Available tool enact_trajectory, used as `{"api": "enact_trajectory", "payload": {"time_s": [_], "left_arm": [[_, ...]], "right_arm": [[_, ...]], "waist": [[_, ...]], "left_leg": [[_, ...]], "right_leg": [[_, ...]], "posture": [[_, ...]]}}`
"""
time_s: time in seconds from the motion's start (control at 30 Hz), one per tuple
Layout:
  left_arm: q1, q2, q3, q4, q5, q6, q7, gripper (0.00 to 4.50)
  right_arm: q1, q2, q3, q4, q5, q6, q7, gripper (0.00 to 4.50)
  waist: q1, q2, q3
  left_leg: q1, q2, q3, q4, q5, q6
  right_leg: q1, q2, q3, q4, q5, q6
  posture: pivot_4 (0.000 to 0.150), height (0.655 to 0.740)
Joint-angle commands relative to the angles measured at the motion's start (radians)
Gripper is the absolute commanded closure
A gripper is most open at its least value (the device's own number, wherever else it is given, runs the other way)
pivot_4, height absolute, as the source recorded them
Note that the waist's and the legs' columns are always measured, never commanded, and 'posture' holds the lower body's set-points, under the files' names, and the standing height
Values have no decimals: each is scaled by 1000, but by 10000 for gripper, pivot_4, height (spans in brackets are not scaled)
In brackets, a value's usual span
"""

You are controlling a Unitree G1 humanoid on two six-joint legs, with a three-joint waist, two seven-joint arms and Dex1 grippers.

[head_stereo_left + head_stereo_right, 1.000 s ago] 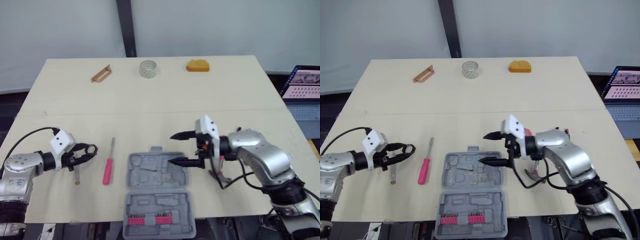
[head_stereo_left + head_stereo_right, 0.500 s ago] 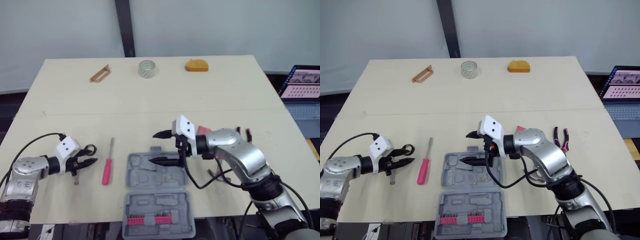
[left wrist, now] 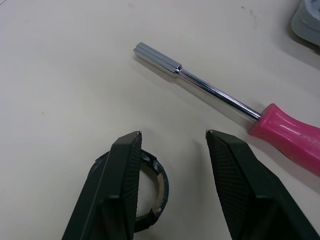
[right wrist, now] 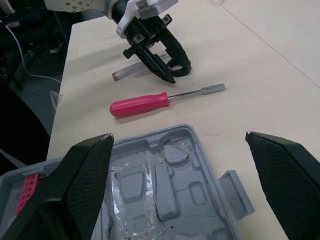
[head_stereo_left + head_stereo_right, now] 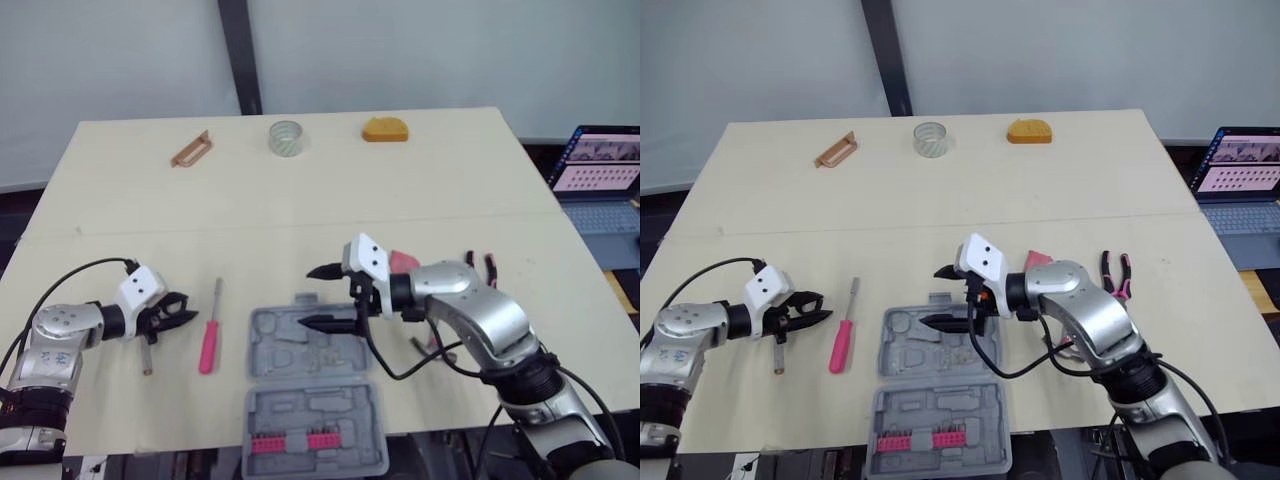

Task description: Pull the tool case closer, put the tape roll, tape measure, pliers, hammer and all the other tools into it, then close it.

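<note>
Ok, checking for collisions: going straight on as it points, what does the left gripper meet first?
Probably the pink screwdriver, lying across the path of the left gripper, though depth is unclear.

Table: pale, matt, wood-look board, as I see it.
Tool case: grey moulded plastic, dull, with what looks like clear film glinting in its recesses.
Screwdriver: mirror-bright metal shaft, glossy pink plastic handle.
Tape roll: black, faintly shiny, with a tan card-like core.
Left gripper fingers: black, matt, finely ribbed on my wrist feed.
</note>
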Motion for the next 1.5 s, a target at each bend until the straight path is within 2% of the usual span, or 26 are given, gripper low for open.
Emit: {"api": "enact_trajectory", "payload": {"time_s": [0.03, 0.23, 0.53, 1.5], "left_arm": [[19, 22, 23, -25, -12, 10, -11, 22772], [54, 45, 76, -76, -56, 39, -29, 22772], [89, 50, 75, -86, -39, 49, -9, 22772], [41, 24, 31, -7, 4, 6, 19, 22772]], "right_arm": [[8, 0, -17, -56, 16, 2, -11, 0], [13, 5, -22, -60, 21, 4, -10, 0], [10, 9, -20, -51, 21, -1, -5, 0], [10, 7, -27, -47, 22, 2, -6, 0]], "waist": [[0, 0, 0], [0, 0, 0], [2, 0, 0], [0, 0, 0]], "left_leg": [[0, 0, 0, 0, 0, 0], [0, 0, 0, 0, 0, 0], [-1, 0, 0, 0, 0, 0], [-1, 0, 0, 0, 0, 0]], "right_leg": [[0, 0, 0, 0, 0, 0], [-1, 0, 0, 0, 0, 0], [-1, 0, 0, 0, 0, 0], [-1, 0, 0, 0, 0, 0]], "posture": [[1500, 7400], [1500, 7400], [1500, 7400], [1500, 7400]]}}
